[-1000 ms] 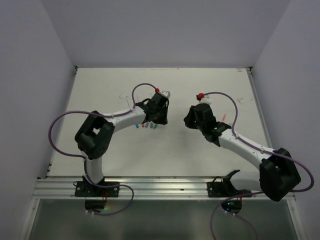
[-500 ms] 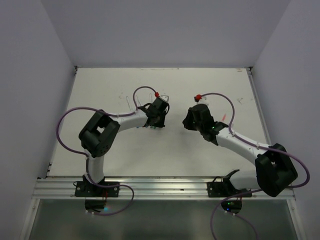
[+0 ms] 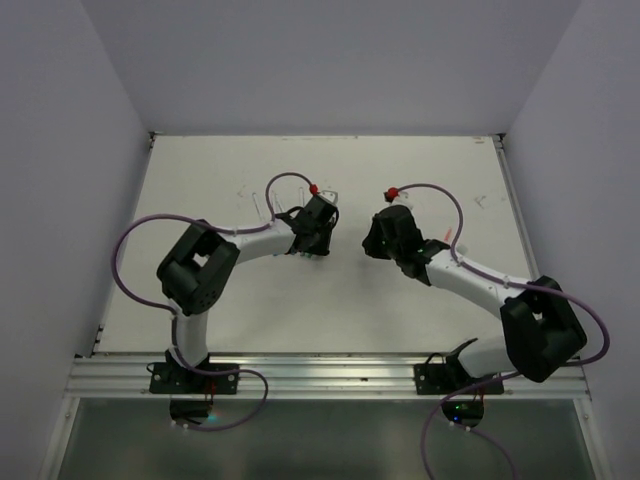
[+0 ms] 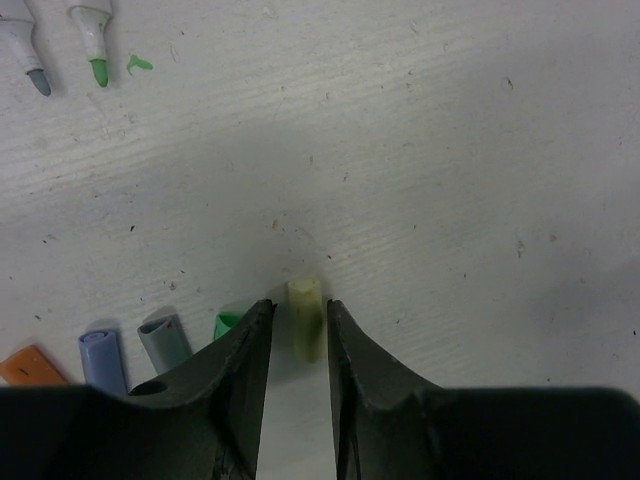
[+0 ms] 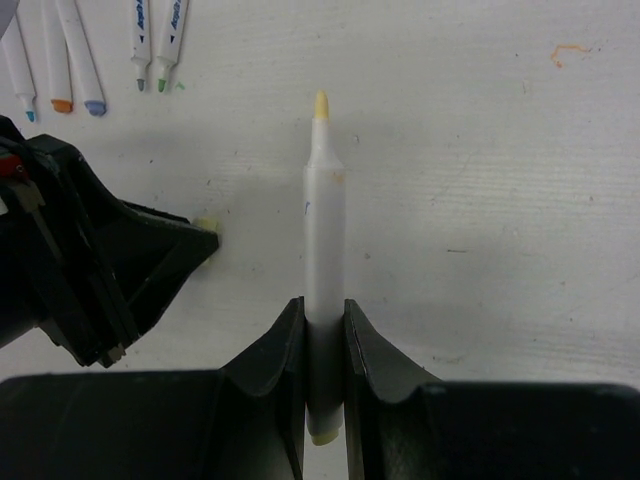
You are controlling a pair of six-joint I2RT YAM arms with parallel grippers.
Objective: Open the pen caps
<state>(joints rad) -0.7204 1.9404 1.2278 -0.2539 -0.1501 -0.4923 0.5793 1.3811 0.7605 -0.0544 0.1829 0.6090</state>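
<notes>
- The white table [image 3: 239, 297] bore two arms, with their grippers near each other at mid-table.
- The right gripper [image 5: 323, 310] was clamped on one white pen barrel [image 5: 323, 220], whose yellow tip pointed to the far side.
- The left gripper [image 4: 298, 306] had its jaws narrowly parted and gripped nothing.
- Five uncapped pens [image 5: 75, 45] lay at the far left.
- Six pen caps [image 4: 165, 340] lay in a row: light-blue cap, orange cap [image 4: 30, 365], blue cap [image 4: 102, 358], one grey, green cap [image 4: 228, 324], and yellowish cap [image 4: 305, 318] on the table between the left fingertips.
</notes>
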